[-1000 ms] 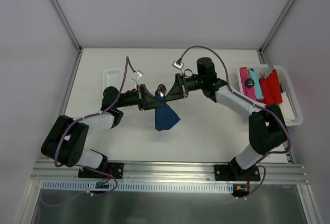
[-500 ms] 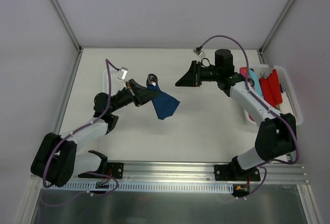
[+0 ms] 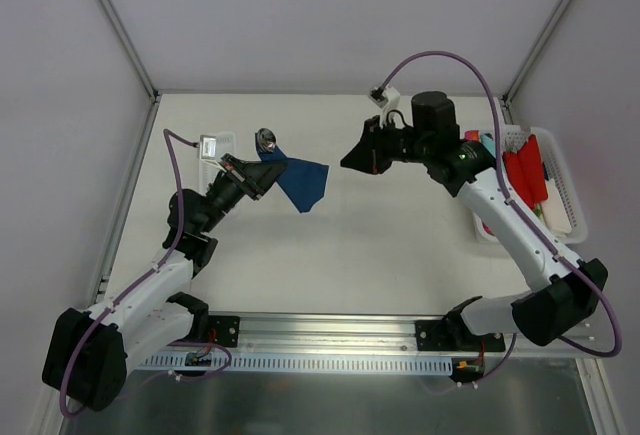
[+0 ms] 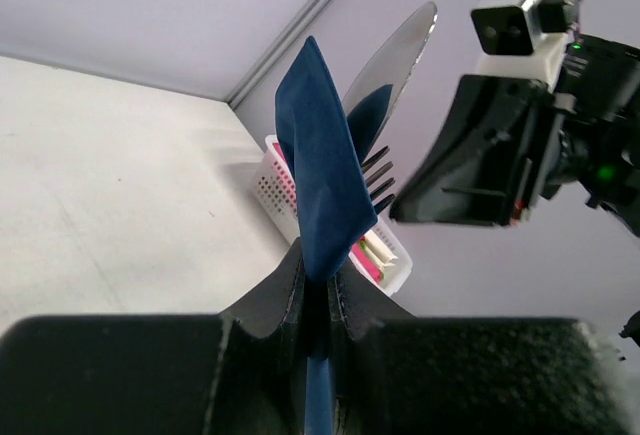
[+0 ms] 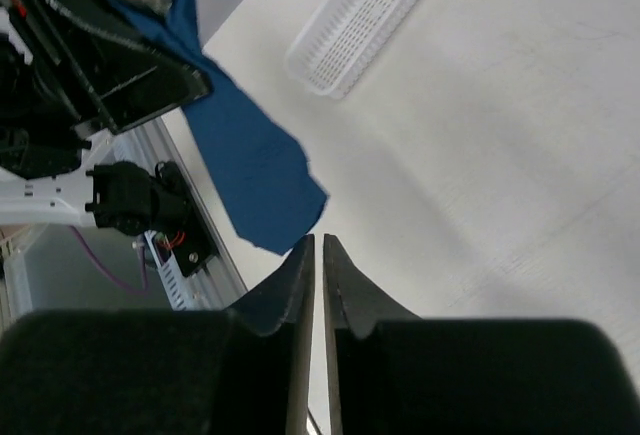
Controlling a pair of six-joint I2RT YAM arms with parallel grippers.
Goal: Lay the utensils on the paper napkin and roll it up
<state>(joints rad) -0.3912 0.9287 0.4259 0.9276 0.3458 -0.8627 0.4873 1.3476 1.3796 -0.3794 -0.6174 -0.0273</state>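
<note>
Utensils [image 4: 400, 50] poke half-hidden from paper napkin [image 4: 325, 175] pinched in left hand [image 4: 320, 265]; right hand [image 5: 317, 247] pressed together, empty.

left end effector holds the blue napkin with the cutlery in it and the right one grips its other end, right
No: the right end effector is shut on nothing, clear of the napkin, as the top external view shows. The left end effector does hold it with the cutlery.

Off-white table [image 3: 350, 255] boxed in by pale lavender walls [image 3: 330, 15], aluminium rail [image 3: 330, 330] along its near edge.
</note>
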